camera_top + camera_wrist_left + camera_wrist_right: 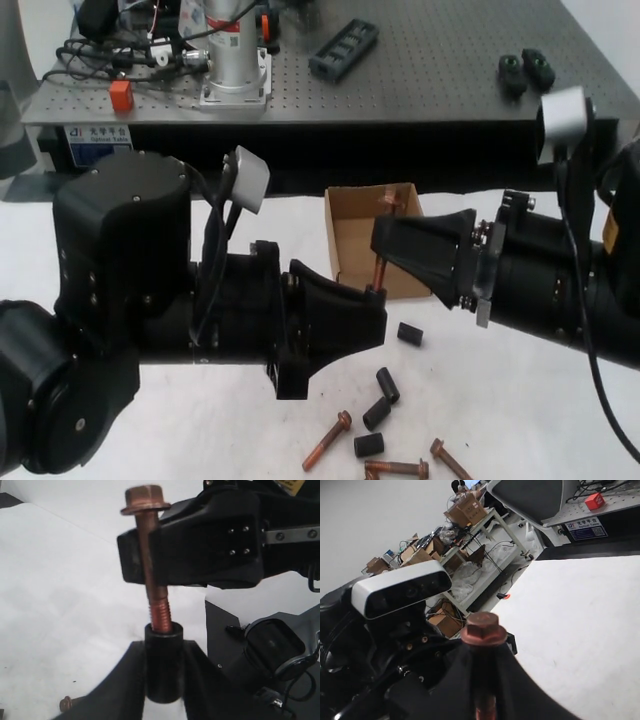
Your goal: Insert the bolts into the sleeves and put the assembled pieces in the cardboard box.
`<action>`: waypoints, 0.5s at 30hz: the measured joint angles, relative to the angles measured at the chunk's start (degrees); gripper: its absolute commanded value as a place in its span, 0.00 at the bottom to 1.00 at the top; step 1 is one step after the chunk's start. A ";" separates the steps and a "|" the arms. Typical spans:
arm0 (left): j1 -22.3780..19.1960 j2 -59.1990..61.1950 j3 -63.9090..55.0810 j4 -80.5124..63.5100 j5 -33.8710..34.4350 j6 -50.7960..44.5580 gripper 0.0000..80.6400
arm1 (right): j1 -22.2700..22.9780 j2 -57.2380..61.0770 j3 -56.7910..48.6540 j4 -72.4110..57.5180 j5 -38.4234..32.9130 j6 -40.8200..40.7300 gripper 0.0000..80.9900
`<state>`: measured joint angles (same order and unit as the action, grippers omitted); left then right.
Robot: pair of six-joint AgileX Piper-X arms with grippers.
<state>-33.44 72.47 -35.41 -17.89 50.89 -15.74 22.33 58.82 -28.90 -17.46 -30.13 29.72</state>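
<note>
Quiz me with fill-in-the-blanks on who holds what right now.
The left gripper is shut on a black ____. The right gripper is shut on a copper ____, threaded tip in the black piece's mouth. Loose pieces lie on the bench, outside the cardboard ____.
Missing: sleeve, bolt, box.

Five bolts, five sleeves — one cardboard box

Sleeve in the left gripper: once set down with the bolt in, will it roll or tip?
The sleeve looks a smooth rigid cylinder, so on its side it likely rolls. Stood upright, the tall bolt probably makes it top-heavy and tippy.
</note>
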 measured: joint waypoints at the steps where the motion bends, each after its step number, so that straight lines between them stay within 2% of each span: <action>1: 0.00 0.00 0.00 0.15 0.00 -0.17 0.01 | 0.00 0.00 0.00 0.54 -0.24 -0.51 0.00; 2: 0.00 0.00 0.00 0.24 0.00 -0.24 0.01 | 0.00 0.00 0.00 0.63 -0.26 -0.59 0.05; 3: 0.00 0.00 0.00 0.45 -0.19 -0.23 0.01 | 0.00 0.00 0.00 0.97 -0.41 -0.83 0.14; 4: 0.00 0.00 0.00 0.48 -0.30 -0.23 0.01 | 0.00 0.00 0.00 1.40 -0.44 -1.21 0.24; 6: 0.00 0.00 0.00 0.77 -0.97 0.87 0.01 | 0.00 0.00 0.00 2.05 -0.75 -1.79 0.51; 8: 0.00 0.00 0.00 -0.12 -2.44 2.54 0.01 | 0.00 0.00 0.00 2.97 -1.07 -2.33 0.65; 12: 0.00 0.00 0.00 -3.58 -11.22 3.87 0.01 | -1.95 -0.65 0.00 4.26 -1.35 -2.31 0.60; 13: 0.00 0.00 -0.11 -4.25 -14.35 3.18 0.01 | -3.16 -1.35 0.00 5.54 -1.35 -2.16 0.58; 14: 0.00 1.42 -1.72 -4.58 -20.60 1.21 0.01 | -4.71 -2.35 0.00 7.11 -1.41 -2.07 0.57; 15: 0.00 2.93 -3.28 -4.62 -23.22 0.22 0.01 | -6.43 -3.43 0.00 8.83 -1.41 -2.10 0.56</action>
<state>-33.44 75.40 -38.69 -22.51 27.67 -15.52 15.90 55.39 -28.90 -8.63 -31.54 27.62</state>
